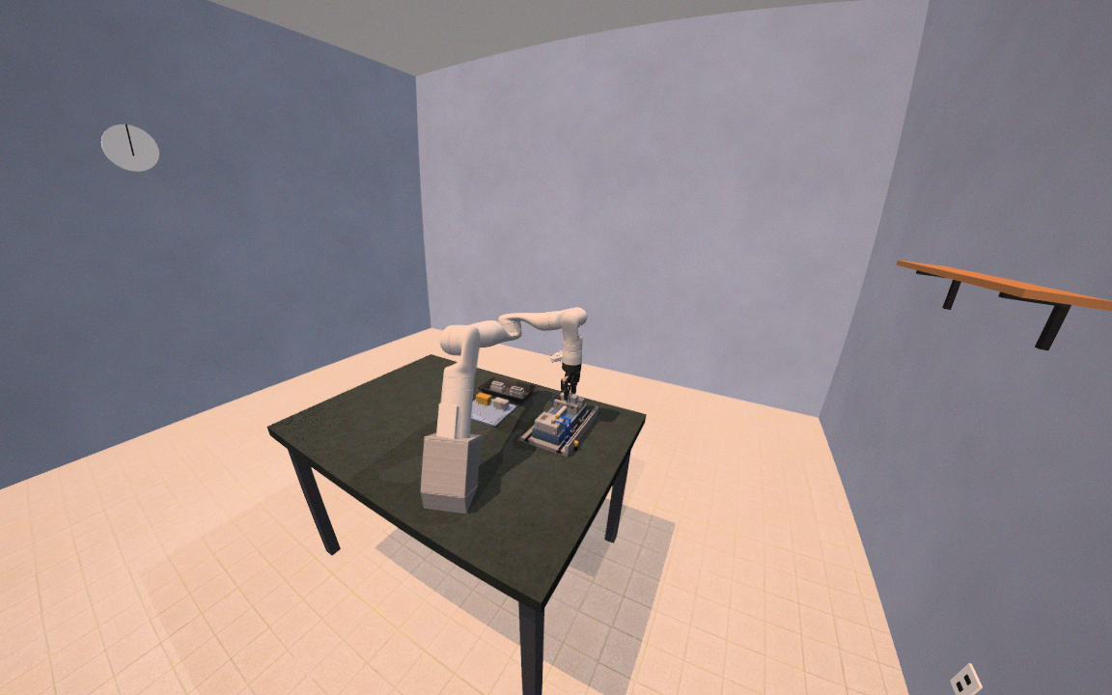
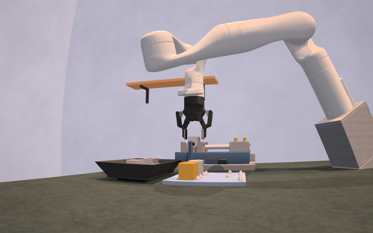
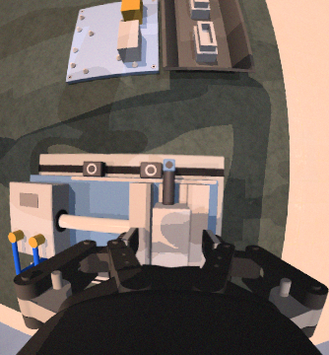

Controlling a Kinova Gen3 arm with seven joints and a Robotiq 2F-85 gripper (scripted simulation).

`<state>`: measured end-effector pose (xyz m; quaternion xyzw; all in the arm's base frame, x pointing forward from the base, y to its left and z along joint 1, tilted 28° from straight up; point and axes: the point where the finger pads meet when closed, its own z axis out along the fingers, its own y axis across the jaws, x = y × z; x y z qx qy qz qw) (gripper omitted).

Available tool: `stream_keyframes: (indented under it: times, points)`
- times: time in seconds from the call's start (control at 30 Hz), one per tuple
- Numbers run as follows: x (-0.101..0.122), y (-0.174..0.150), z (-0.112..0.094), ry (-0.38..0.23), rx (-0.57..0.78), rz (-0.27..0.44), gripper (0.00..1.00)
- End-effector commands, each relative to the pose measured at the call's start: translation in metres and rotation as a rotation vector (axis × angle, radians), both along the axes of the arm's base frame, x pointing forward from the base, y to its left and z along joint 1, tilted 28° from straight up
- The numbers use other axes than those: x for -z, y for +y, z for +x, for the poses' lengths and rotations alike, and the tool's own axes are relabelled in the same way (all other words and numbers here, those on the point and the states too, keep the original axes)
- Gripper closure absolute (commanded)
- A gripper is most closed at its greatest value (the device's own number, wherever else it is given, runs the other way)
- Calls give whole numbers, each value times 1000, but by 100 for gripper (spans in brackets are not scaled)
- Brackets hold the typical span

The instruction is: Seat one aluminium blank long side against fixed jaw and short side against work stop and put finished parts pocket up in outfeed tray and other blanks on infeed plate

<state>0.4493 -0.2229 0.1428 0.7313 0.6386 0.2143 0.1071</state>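
Aluminium blank [image 3: 170, 229] sits in the vise [image 3: 125, 197] opening, directly below my claw [image 2: 194, 133]. Its near short end meets the dark work stop [image 3: 168, 187], which points toward the infeed plate [image 3: 93, 54]. Long axis runs toward that plate, across the line between my fingertips.

Claw stands wide and holds nothing. In the exterior view both fingers [image 2: 184, 132] flank the blank's top, just apart from it on either side. I judge the blank released, so the coming move is a straight lift. What matters is that the blank lies dead centre between the fingers with a gap each side; any sideways drift going up could nudge it off the fixed jaw [image 3: 211, 197].

Wrist view gives the plan layout: moving jaw [image 3: 141, 212] on its pale rod [image 3: 93, 223], hose block [image 3: 36, 217] with blue hoses, the stop. It cannot show whether the blank rests flat on the low bars; they are hidden beneath it. Exterior view shows height instead: the blank's top [image 2: 194, 139] standing a little above the jaw blocks, fingertips level with it.

Outward: brass blank [image 2: 188, 170] and a second aluminium blank [image 2: 198, 165] on the infeed plate among its pins; two pocketed finished parts [image 3: 206, 38] lie in the dark outfeed tray [image 2: 115, 171], pockets up. All on the dark table [image 1: 370, 431].
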Motion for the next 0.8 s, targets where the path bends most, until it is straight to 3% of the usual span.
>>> stream_keyframes:
  times: [0.0,0.77]
  points:
    - [-1,0,0,-1,1,-1,33]
    - [-5,-1,-2,-1,1,-1,33]
